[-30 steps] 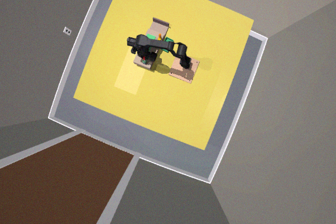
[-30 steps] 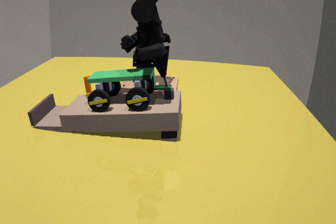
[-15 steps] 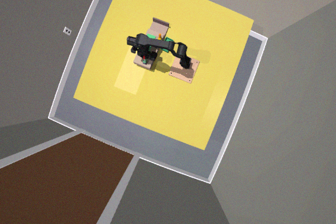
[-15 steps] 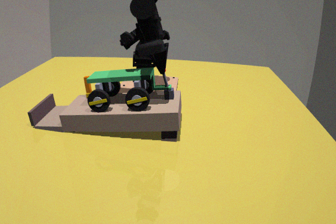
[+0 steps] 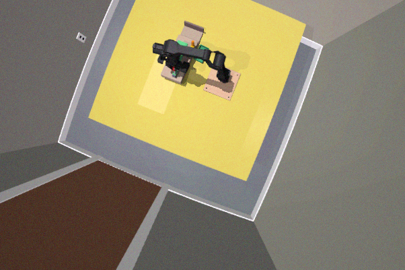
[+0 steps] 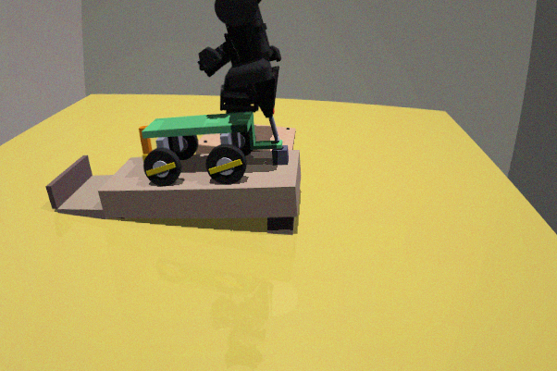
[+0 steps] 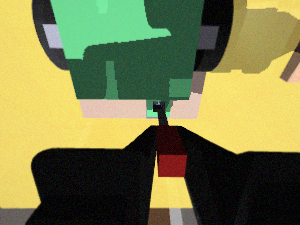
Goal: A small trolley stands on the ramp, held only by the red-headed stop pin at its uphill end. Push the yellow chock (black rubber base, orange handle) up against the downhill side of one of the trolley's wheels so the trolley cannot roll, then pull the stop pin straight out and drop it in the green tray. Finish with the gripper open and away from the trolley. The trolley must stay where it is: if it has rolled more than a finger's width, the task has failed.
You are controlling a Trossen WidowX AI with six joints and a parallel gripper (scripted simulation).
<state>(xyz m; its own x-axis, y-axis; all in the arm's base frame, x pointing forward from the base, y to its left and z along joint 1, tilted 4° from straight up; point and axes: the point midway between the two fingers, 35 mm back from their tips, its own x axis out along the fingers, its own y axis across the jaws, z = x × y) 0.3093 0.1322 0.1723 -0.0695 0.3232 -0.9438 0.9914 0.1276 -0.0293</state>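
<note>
The trolley (image 5: 181, 43) (image 6: 199, 125) (image 7: 120, 74), with a green deck, stands on the ramp (image 6: 199, 203) (image 7: 115, 109). My gripper (image 6: 271, 113) (image 7: 165, 131) is shut on the red-headed stop pin (image 6: 275, 129) (image 7: 171, 164), above the trolley's uphill end. The pin's grey shaft leans, and its lower end is at the trolley's small green tab, over the dark block (image 6: 280, 156). The chock's orange handle (image 5: 192, 44) (image 6: 145, 140) stands upright by the far downhill wheel; its base is mostly hidden, so contact cannot be told. The green tray (image 5: 204, 48) is partly under the arm.
The ramp's end board (image 5: 194, 26) (image 6: 69, 181) stands at its downhill end. The arm's pinkish base plate (image 5: 215, 90) lies beside the ramp on the yellow table (image 5: 202, 127) (image 6: 370, 277). The arm reaches over the tray and the trolley.
</note>
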